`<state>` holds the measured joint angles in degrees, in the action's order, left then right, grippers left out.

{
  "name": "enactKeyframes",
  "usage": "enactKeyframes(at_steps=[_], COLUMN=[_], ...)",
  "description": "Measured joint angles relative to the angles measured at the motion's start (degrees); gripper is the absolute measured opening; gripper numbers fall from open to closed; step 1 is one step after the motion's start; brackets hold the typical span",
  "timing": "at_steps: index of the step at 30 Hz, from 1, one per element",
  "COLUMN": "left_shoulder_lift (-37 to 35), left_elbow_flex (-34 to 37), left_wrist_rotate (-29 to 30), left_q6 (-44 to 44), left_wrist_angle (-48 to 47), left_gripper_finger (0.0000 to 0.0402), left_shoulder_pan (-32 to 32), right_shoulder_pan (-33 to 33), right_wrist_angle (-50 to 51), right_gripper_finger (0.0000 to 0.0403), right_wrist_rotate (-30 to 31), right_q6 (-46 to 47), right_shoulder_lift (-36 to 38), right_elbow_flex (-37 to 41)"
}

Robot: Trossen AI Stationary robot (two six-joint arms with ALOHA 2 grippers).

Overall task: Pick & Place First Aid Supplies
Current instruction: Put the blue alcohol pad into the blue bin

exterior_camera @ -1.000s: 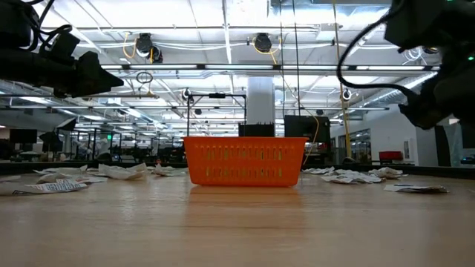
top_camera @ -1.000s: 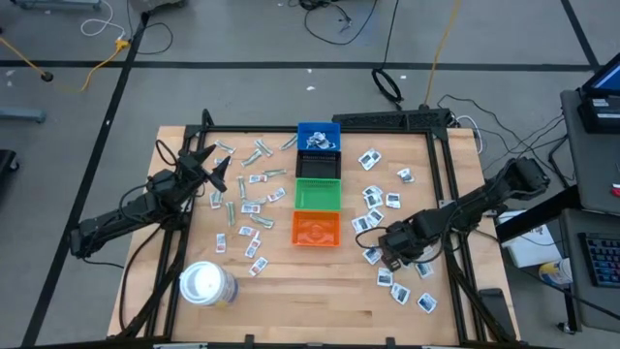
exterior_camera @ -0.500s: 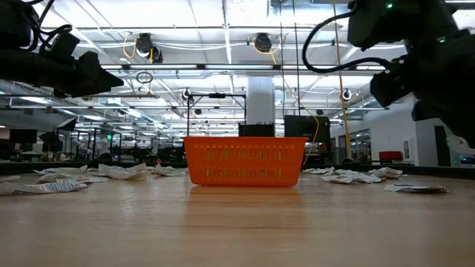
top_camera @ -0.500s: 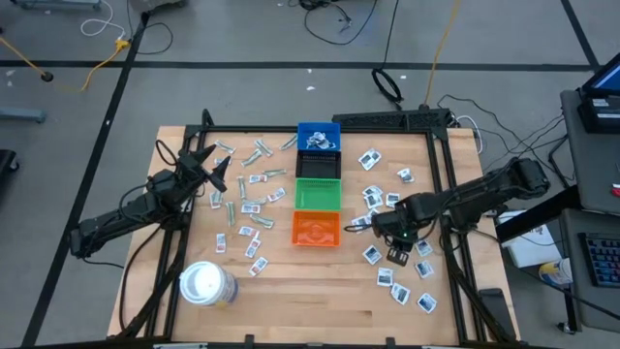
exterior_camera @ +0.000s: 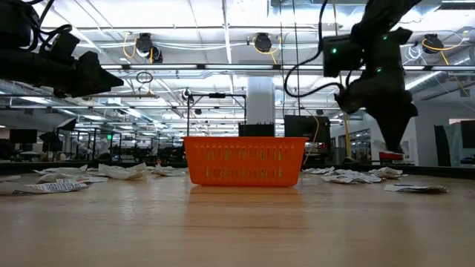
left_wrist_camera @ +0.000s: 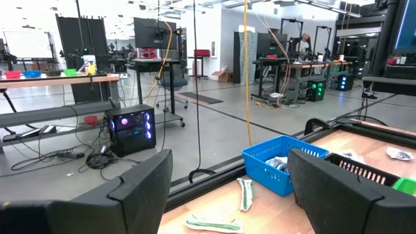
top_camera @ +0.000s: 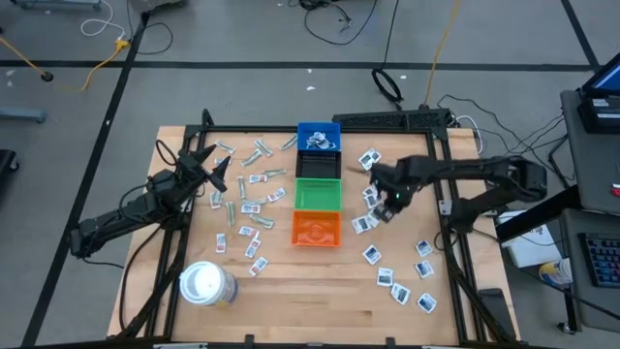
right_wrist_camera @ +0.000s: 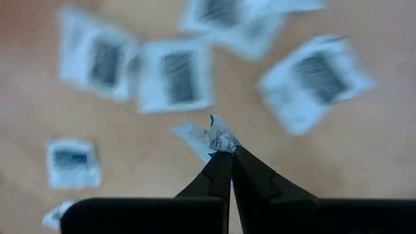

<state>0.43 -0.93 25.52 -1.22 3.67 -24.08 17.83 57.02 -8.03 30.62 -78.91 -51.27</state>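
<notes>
Above a wooden table point(top_camera: 320, 291) strewn with first aid supplies, the right gripper point(right_wrist_camera: 224, 151) hangs with its two dark fingers pinched tight together on a small white packet point(right_wrist_camera: 209, 137), which sticks out crumpled from the fingertips with the tabletop well below it. Seen from overhead, this gripper point(top_camera: 384, 208) sits just right of the green bin point(top_camera: 317, 194) and above the cluster of white square packets point(top_camera: 374, 199) with dark-blue print that spreads over the right half of the table; more of these squares point(top_camera: 399, 291) trail toward the near right corner. In the level view across the table the right arm point(exterior_camera: 375, 70) comes down behind and to the right of the orange bin point(exterior_camera: 245, 160), its tip clear of the packets lying flat there point(exterior_camera: 356, 176). The blue bin point(top_camera: 319, 137), the green bin and the orange bin point(top_camera: 316, 229) stand in a line down the table's middle, the blue one already holding a few packets. On the left half, slim pale wrappers point(top_camera: 255, 153) and small white strips point(top_camera: 250, 207) lie scattered. The left gripper point(top_camera: 208, 163) waits over the far left of the table, its fingers point(left_wrist_camera: 140, 188) spread wide and empty, a pale wrapper point(left_wrist_camera: 244, 193) lying on the wood beyond them beside the blue bin point(left_wrist_camera: 279, 159). A large white tub point(top_camera: 205, 284) stands near the front left corner.
</notes>
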Motion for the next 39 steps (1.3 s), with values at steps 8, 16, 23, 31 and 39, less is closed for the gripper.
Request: enactKeyframes(at_steps=[8, 16, 23, 31, 39], left_shoulder_lift=[0.0, 0.0, 0.0, 0.0, 0.0], left_elbow_flex=[0.0, 0.0, 0.0, 0.0, 0.0], left_wrist_rotate=[0.0, 0.0, 0.0, 0.0, 0.0], left_q6=[0.0, 0.0, 0.0, 0.0, 0.0], left_wrist_angle=[0.0, 0.0, 0.0, 0.0, 0.0], left_gripper_finger=[0.0306, 0.0306, 0.0306, 0.0306, 0.0305], left_shoulder_pan=[0.0, 0.0, 0.0, 0.0, 0.0], right_shoulder_pan=[14.1, 21.1, 21.5, 21.5, 21.5], right_wrist_angle=[4.0, 5.2, 7.1, 9.6, 5.6], right_gripper_finger=[0.0001, 0.0000, 0.0000, 0.0000, 0.0000], right_wrist_rotate=[4.1, 3.7, 3.5, 3.5, 3.4], right_q6=[1.3, -2.6, -8.7, -13.7, -16.9], right_shoulder_lift=[0.0, -7.4, -22.2, -36.6, -44.6], right_elbow_flex=[0.0, -7.2, -26.5, -50.5, -65.1])
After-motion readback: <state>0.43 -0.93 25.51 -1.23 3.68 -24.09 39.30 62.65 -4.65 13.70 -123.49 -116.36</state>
